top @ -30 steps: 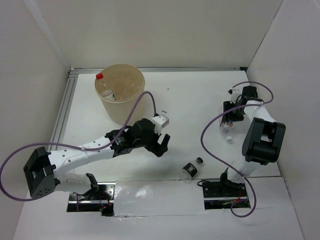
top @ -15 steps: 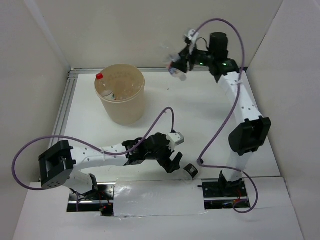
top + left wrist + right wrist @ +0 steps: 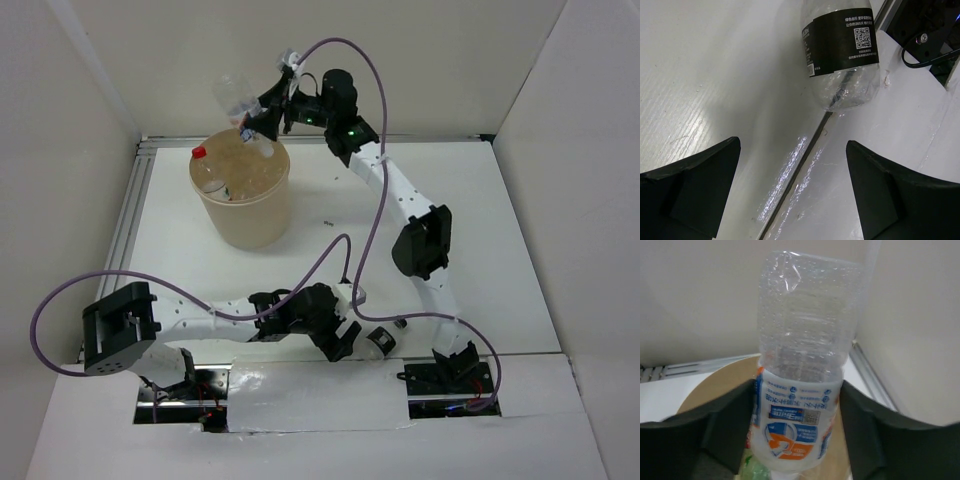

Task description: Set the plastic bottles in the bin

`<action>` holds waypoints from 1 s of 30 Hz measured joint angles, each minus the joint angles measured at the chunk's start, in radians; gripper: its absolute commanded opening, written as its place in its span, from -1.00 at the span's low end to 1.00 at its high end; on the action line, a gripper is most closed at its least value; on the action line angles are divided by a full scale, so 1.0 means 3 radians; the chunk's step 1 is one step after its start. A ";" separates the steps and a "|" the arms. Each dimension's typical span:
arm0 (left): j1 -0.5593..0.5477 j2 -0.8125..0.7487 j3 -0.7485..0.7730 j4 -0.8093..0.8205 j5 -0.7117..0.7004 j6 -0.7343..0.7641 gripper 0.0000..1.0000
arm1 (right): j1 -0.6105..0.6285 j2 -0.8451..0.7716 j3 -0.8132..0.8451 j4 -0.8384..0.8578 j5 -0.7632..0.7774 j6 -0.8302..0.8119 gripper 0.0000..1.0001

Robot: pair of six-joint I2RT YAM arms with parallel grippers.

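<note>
The bin (image 3: 248,225) stands at the far left of the table (image 3: 470,230). A red-capped bottle (image 3: 209,180) leans inside against the bin's left rim. Just above the bin's far rim, the right gripper (image 3: 262,118) is opening to let go of a clear bottle with a blue and orange label (image 3: 801,390). Well right of the bin and nearer the arm bases, the left gripper (image 3: 345,338) hangs with its fingers spread wide and nothing between them. A black-labelled bottle (image 3: 840,50) lies on the table just past its tips, farther from the bin.
</note>
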State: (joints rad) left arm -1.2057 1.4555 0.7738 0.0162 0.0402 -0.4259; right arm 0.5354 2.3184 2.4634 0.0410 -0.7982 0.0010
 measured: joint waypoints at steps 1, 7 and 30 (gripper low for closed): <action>-0.0006 0.0000 0.0000 0.0000 -0.0020 0.0000 0.99 | 0.0019 0.0047 -0.0010 -0.0005 0.0017 0.0034 0.69; -0.0008 0.0051 0.0103 -0.0031 -0.0074 0.0029 0.99 | 0.0025 0.0066 -0.0103 -0.0047 0.0084 0.0108 1.00; -0.0043 0.1429 0.1241 -0.0170 0.0470 0.0381 0.10 | -0.3161 -0.2605 -0.3634 -0.1128 -0.0388 -0.0446 0.79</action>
State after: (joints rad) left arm -1.2186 1.8843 1.1461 -0.0349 0.1814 -0.3115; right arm -0.4129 1.5368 1.3731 -0.2974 -0.9146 -0.1329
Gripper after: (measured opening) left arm 0.702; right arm 0.924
